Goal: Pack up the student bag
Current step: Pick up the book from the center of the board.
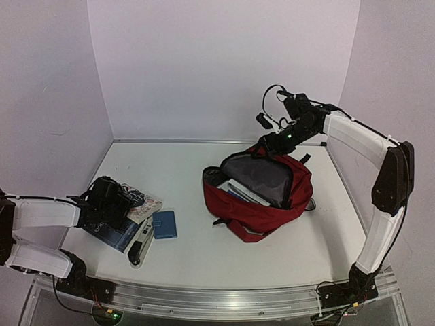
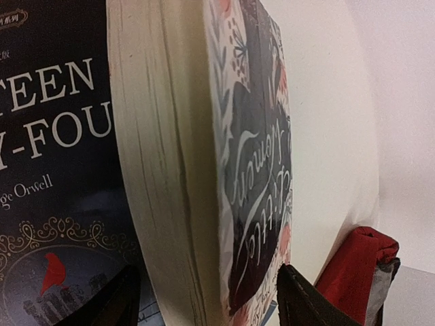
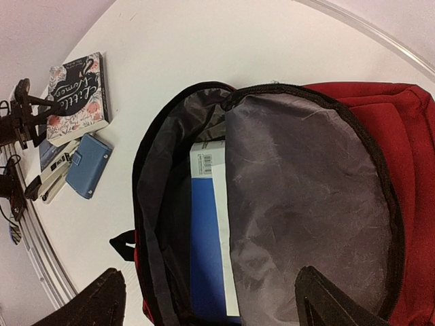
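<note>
The student bag (image 1: 253,219) lies open right of centre on the surface (image 1: 190,170), grey lining showing and a blue-and-white book (image 3: 204,224) inside. The right gripper (image 3: 211,302) hovers over its mouth, jaws wide apart. At far left, the left gripper (image 2: 211,299) straddles the Little Women paperback (image 2: 258,170), which lies on an Orwell book (image 2: 54,170). Whether its jaws clamp the paperback, I cannot tell.

A: What stands around the scene?
B: Plain pale walls with a lilac tint: a back wall (image 1: 224,68) on the far side, a left wall (image 1: 47,102) and a right wall (image 1: 397,61), closing in a white table (image 1: 183,159).
A: And the near edge?
B: A metal rail (image 1: 224,297) runs along it. The light is soft and even.
</note>
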`<state>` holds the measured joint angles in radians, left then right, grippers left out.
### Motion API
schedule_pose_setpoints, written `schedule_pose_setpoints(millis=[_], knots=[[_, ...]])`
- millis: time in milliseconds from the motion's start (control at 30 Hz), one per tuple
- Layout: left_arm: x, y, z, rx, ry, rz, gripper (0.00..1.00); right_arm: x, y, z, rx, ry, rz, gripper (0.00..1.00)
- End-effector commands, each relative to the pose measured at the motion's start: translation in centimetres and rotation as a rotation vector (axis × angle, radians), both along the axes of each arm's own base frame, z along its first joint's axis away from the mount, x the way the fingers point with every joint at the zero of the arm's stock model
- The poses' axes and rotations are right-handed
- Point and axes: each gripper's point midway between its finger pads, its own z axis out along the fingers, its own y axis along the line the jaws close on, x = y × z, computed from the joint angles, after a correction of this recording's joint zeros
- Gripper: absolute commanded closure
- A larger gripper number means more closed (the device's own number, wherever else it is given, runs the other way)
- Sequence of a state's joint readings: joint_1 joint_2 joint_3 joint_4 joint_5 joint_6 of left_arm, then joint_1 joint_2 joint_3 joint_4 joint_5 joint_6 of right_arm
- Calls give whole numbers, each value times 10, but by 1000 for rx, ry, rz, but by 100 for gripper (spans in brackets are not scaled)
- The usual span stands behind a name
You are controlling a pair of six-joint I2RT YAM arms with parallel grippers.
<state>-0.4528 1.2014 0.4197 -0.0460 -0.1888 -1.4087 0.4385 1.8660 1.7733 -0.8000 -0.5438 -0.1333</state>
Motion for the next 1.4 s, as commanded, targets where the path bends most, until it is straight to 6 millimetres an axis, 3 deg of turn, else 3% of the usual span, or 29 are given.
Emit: schedule_pose_setpoints(millis=[0,133,233,333,433,667,833,1000,1100,1367], knots=[[9,0,-4,-46,-71,11,44,-4,0,32,34,-56,9,14],[12,-1,-2,-35,-102,-7,59,-4,0,32,34,-51,7,13],[16,1,5,-20,-124,-11,76,-4,1,31,38,-42,7,13],[22,-1,22,-1,-152,-29,90,-4,1,30,43,-35,6,13],[29,-6,55,5,-215,-66,99,-3,0,26,28,-34,-7,15],[42,-38,147,-30,-435,-256,100,-4,1,-2,-70,-33,-28,23],[44,-75,185,-134,-515,-429,100,-7,12,-30,-156,-49,11,29],[44,-97,206,-190,-553,-501,100,-8,25,-55,-234,-71,53,38],[45,-109,208,-207,-556,-525,100,-7,26,-80,-297,-67,71,40],[42,-122,214,-210,-571,-552,100,8,10,-125,-454,-89,58,44]])
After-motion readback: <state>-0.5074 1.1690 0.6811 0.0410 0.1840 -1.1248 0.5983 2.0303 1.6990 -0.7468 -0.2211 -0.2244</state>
